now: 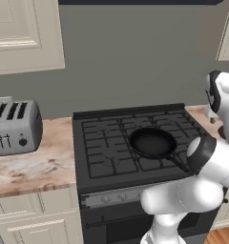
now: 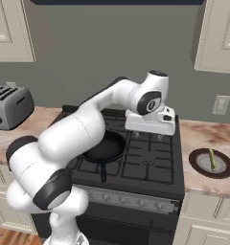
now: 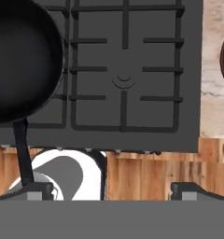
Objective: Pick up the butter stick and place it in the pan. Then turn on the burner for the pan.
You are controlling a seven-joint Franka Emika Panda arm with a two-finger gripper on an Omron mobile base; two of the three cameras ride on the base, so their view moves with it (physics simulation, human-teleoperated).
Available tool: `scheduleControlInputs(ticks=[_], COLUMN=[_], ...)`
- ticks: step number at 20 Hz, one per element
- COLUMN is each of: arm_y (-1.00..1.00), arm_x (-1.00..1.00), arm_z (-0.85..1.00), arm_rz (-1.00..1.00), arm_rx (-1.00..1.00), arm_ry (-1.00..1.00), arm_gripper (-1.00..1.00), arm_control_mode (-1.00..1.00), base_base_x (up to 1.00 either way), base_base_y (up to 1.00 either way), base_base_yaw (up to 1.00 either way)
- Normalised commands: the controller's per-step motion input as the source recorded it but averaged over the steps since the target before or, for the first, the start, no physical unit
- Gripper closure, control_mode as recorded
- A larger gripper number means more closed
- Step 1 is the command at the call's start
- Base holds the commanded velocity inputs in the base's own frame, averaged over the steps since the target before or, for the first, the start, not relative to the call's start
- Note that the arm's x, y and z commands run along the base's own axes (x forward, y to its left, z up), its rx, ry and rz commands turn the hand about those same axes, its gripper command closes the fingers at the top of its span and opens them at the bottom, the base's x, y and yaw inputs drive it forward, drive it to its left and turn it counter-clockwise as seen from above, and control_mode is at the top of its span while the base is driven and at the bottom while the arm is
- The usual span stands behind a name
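The toaster [image 1: 14, 126] stands on the left bench [image 1: 35, 167], well apart from the stove [image 1: 111, 147]. The pan [image 1: 152, 142] sits on the grates, handle pointing toward the stove's front edge. The arm holds its hand above the stove's right grates, fingers [image 3: 191, 190] spread wide, empty. On the right bench, the butter stick [image 2: 212, 159] lies in a round dish [image 2: 198, 162], long axis running front to back.

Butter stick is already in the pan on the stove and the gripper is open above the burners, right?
Not quite. The pan is empty: the left base view and hand view show only its bare black inside. The butter stick lies on the round dish on the counter right of the stove, seen in the right base view. The gripper is indeed open above the burners.
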Motion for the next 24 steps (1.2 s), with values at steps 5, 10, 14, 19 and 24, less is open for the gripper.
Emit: scheduleControlInputs(ticks=[5,10,14,19,24], arm_y=[-0.26,-0.43,-0.53,-0.56,-0.54], arm_x=[0.00,0.00,0.04,0.13,0.18], arm_z=[-0.25,-0.23,-0.19,-0.16,-0.15], arm_rz=[0.00,0.00,0.00,0.00,0.00], arm_rx=[0.00,0.00,0.00,0.00,0.00], arm_ry=[0.00,0.00,0.00,0.00,0.00], arm_gripper=[-1.00,-1.00,-1.00,-1.00,-1.00], arm_control_mode=[-1.00,-1.00,-1.00,-1.00,-1.00], base_base_x=[0.00,0.00,0.00,0.00,0.00], base_base_y=[0.00,0.00,0.00,0.00,0.00], base_base_yaw=[0.00,0.00,0.00,0.00,0.00])
